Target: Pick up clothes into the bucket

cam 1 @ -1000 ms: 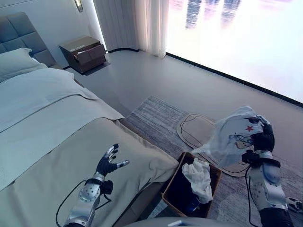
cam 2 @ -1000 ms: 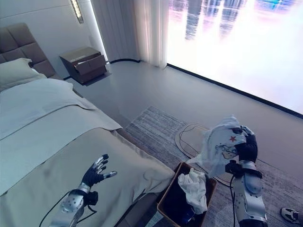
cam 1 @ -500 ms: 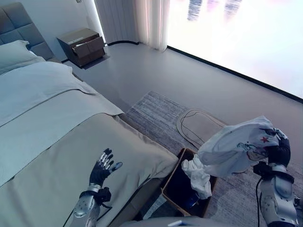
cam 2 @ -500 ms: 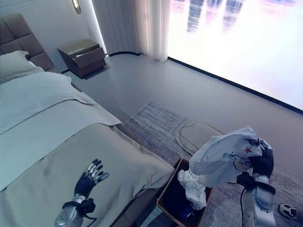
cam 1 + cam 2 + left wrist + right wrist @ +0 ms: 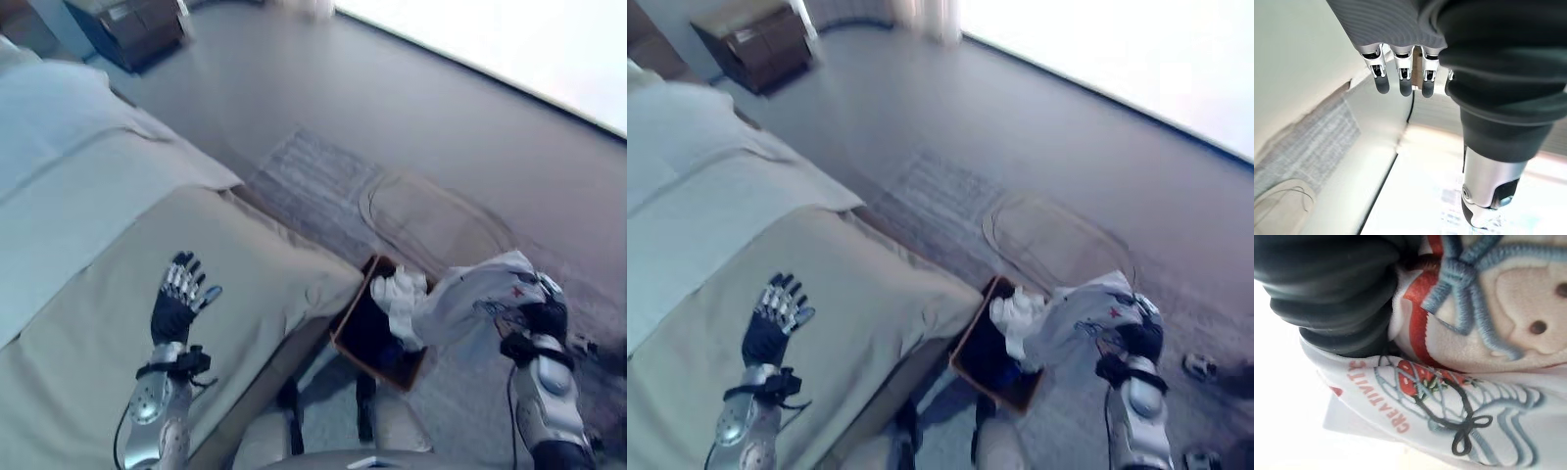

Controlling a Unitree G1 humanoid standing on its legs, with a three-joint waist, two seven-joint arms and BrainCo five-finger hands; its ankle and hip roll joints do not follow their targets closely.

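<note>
R hand [image 5: 542,315] clamped on a white printed shirt [image 5: 472,297]; in the R wrist view the cloth [image 5: 1449,382] is bunched right up against the dark cover, so we read the fingers as curled into the fabric, though the tips themselves are hidden. Shirt is held in the air, its free end draping toward the near rim of the bucket [image 5: 377,357], a brown open box on the rug [image 5: 313,181] beside the bed [image 5: 88,284]. One white garment [image 5: 402,294] already lies inside the bucket, near its far rim.

L hand [image 5: 178,299] is raised over the bed cover, fingers [image 5: 1404,73] straight and apart, holding nothing. Idle.

Step in hand, as we judge it: carry shirt over bucket opening, then release.

Notes for doing it well:
- Bulk of shirt looks to be beside the opening, not over it. We'd bring the R hand toward the bucket centre before letting go.
- Lower first, so the trailing end goes in ahead of the rest; a drop from height may leave cloth draped on the rim.
- Open fingers fully; fabric may snag on the tips.
- Cannot tell how deep the bucket is or how full; dark inside.
- Keep L hand where it is, well apart from the bucket.
</note>
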